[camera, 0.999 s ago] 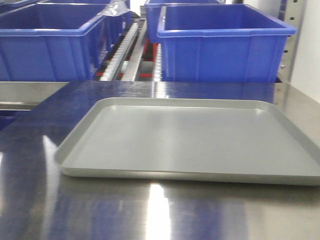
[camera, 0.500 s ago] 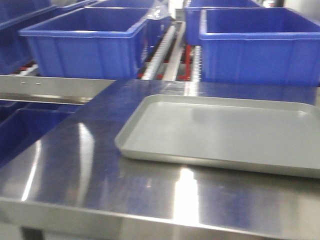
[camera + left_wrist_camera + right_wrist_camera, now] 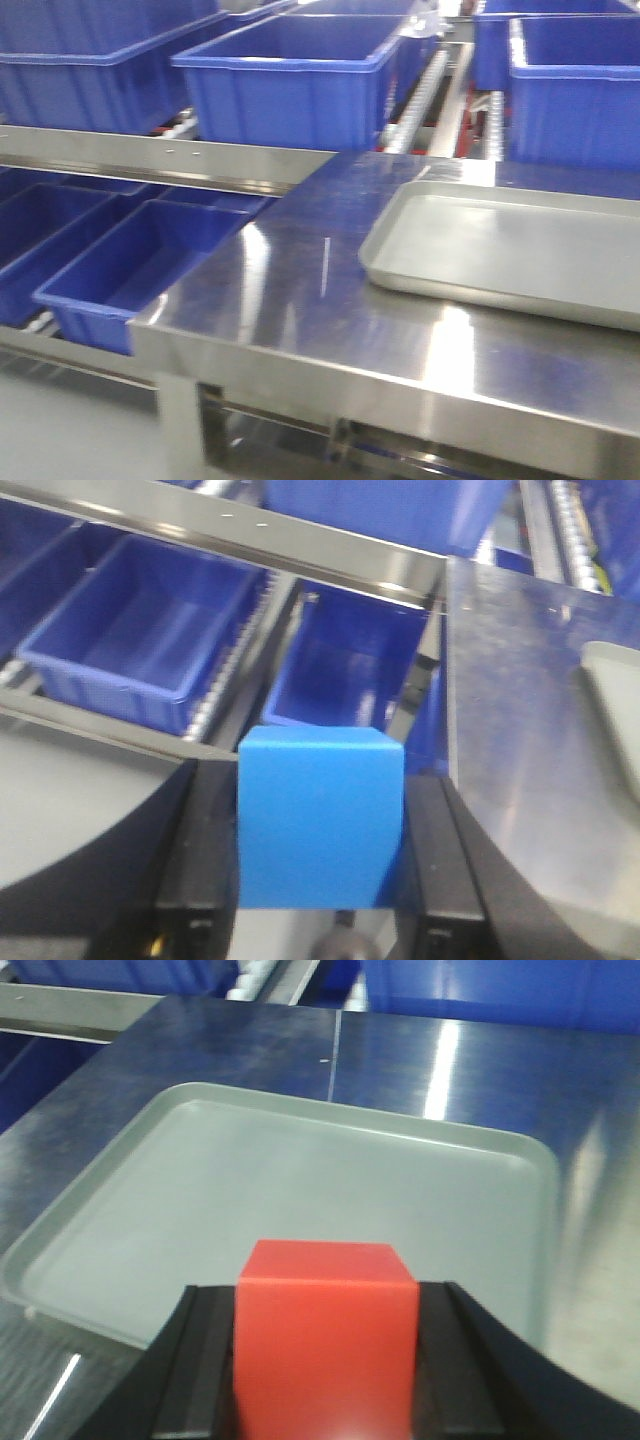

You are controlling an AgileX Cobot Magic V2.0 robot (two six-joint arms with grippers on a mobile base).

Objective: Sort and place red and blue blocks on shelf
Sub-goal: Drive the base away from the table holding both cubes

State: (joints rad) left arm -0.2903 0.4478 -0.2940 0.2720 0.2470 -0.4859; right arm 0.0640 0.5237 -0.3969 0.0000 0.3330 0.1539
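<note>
In the left wrist view my left gripper (image 3: 320,830) is shut on the sky-blue block (image 3: 318,820), held in the air off the table's left edge, above the shelf's lower tier. In the right wrist view my right gripper (image 3: 325,1350) is shut on the red block (image 3: 325,1335), held over the near edge of the grey tray (image 3: 180,1190). The shelf (image 3: 150,160) shows its steel front rail and white roller tracks (image 3: 415,90) to the left and behind the table. Neither gripper appears in the front view.
Large dark-blue bins (image 3: 290,80) fill the shelf's upper tier, and lower bins (image 3: 130,270) sit left of the steel table (image 3: 300,300). The table's left corner and front edge are close. The grey tray (image 3: 500,250) lies at the table's right.
The front view has swung left: the tray slid from centre to the right, and the table's left edge, the lower bins and the floor have come into sight.
</note>
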